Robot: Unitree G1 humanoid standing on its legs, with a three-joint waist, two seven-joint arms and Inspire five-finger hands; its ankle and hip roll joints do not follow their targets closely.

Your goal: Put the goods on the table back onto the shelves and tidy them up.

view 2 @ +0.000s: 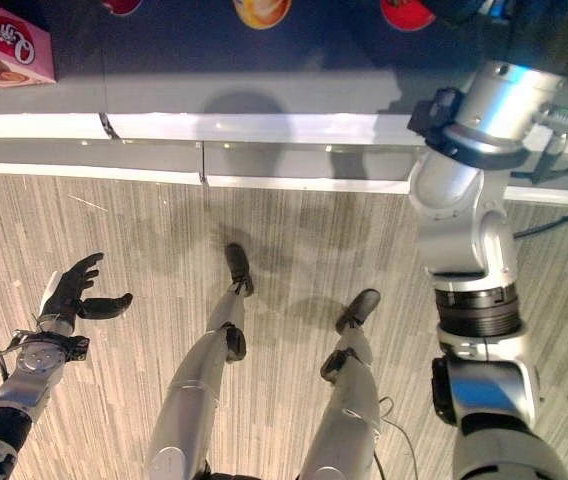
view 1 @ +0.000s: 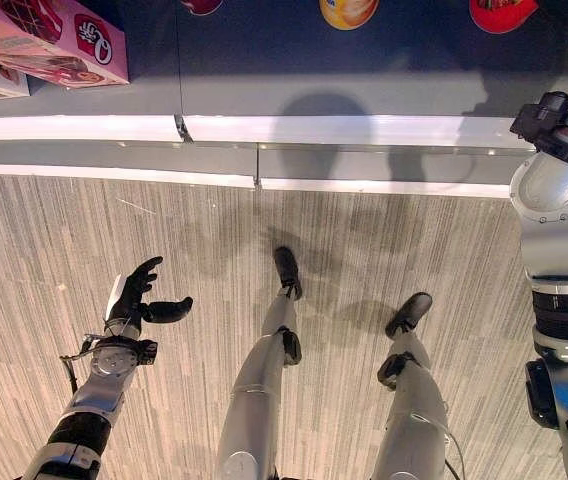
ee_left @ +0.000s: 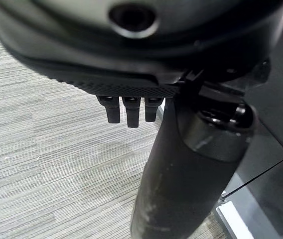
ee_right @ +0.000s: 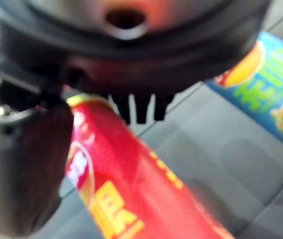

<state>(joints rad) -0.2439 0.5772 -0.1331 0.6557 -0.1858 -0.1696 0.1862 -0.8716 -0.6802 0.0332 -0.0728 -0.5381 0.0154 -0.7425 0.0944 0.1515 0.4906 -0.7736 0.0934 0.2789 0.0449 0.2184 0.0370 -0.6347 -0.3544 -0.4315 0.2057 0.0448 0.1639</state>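
Nearest to me, over the striped grey floor (view 1: 164,400), my left hand (view 1: 142,296) hangs low by my side, fingers loosely spread, thumb standing out, holding nothing.

Further out, my right arm reaches up and forward to the shelf (view 1: 344,128). In its wrist view the right hand (ee_right: 27,164) has a red cylindrical can (ee_right: 131,189) lying against the thumb, fingertips (ee_right: 141,107) showing just past it; I judge the hand is closed around it, though the grip itself is blurred. I expect the can to be light, rigid and glossy (so slippery, and prone to roll), best held around its middle.

Beyond it on the grey shelf board lies a blue box (ee_right: 266,84). Farthest left sits a pink box (view 1: 59,40).
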